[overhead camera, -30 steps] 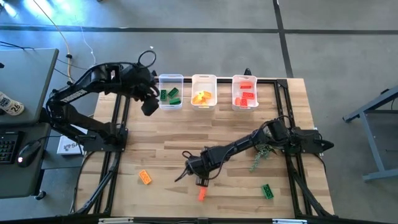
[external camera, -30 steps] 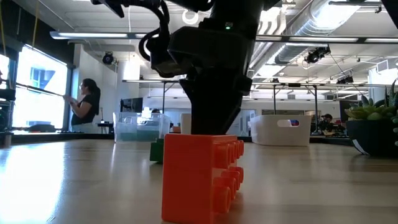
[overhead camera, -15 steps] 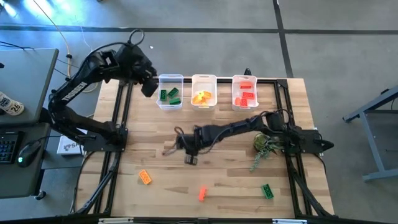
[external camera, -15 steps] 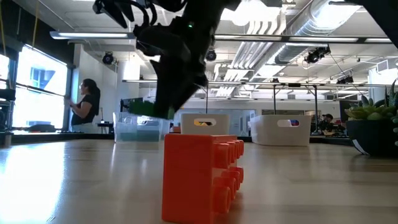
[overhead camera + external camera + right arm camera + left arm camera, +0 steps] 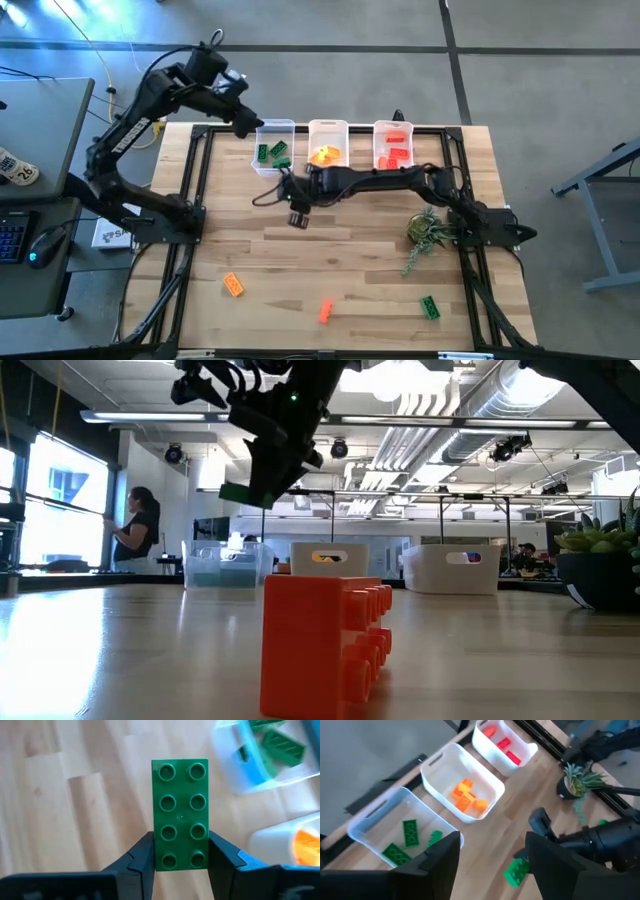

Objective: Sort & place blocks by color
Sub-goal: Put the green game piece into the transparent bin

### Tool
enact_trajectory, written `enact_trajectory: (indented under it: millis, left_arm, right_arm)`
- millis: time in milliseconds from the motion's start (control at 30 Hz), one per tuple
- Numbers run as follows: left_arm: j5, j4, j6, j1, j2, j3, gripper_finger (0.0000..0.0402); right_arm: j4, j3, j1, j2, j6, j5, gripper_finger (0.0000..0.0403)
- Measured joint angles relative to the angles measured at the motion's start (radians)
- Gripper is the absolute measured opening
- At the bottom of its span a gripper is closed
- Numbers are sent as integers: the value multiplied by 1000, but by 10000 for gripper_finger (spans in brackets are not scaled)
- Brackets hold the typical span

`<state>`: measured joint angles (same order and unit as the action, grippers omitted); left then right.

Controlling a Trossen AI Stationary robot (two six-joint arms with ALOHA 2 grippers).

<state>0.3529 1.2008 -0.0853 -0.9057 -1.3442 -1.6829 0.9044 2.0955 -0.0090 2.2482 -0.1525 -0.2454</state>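
The right claw (image 5: pixel 181 851) pinches a green block (image 5: pixel 180 814) by its long sides, lifted above the bench (image 5: pixel 350 250) just beside the bin of green blocks (image 5: pixel 273 148). The left claw (image 5: pixel 490 865), fingers spread and empty, hangs over the bench's far left corner, apparently near that same bin. An orange block (image 5: pixel 233 285), a red block (image 5: pixel 325 312) and a second green block (image 5: pixel 429 307) lie near the front edge.

overhead camera looks straight down; low camera sits at tabletop level facing the room; both wrist cameras look down close, sharing the green-block bin (image 5: pixel 400 832).
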Motion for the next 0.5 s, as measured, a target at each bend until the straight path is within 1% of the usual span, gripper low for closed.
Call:
enact_trajectory:
  millis: [167,333,500]
  left_arm:
    - [103,1,33,-36,-81,0,211]
    - [253,6,76,-66,-170,0,211]
    - [326,14,103,-78,-256,0,211]
  right_arm:
    - [4,36,-34,0,30,-60,112]
    - [28,75,-56,0,49,-113,112]
    - [71,116,-62,0,49,-162,112]
